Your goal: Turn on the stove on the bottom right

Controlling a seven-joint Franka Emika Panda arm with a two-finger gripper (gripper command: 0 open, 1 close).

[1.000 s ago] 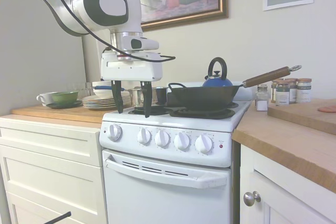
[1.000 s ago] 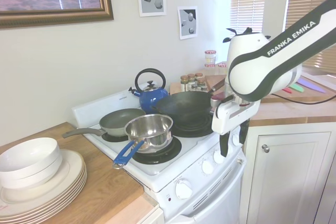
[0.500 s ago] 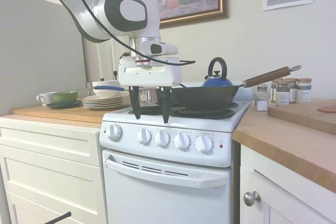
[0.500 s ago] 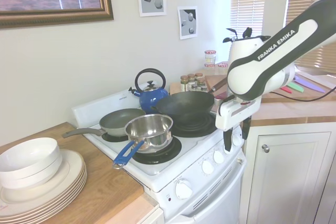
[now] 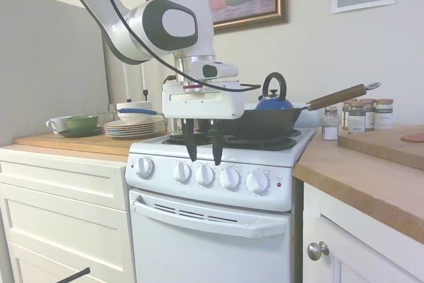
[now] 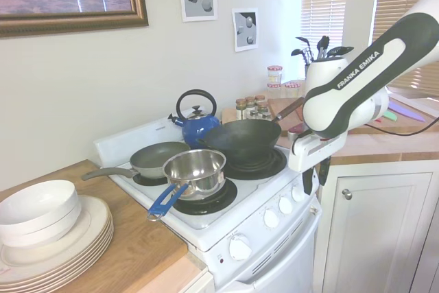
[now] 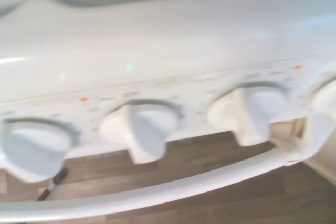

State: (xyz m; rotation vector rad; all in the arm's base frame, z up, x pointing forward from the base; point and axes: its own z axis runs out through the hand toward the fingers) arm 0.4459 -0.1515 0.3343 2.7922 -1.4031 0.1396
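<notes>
The gripper (image 5: 204, 152) hangs fingers-down with jaws spread and empty, just above the stove's (image 5: 212, 223) front panel, over the second and third knobs (image 5: 205, 175) of the row. The bottom-right burner's knob probably lies lower and further right, near the red light (image 5: 278, 184), though the labels are unreadable. The wok (image 5: 260, 122) and kettle (image 5: 274, 97) sit behind, clear of the path.
</notes>
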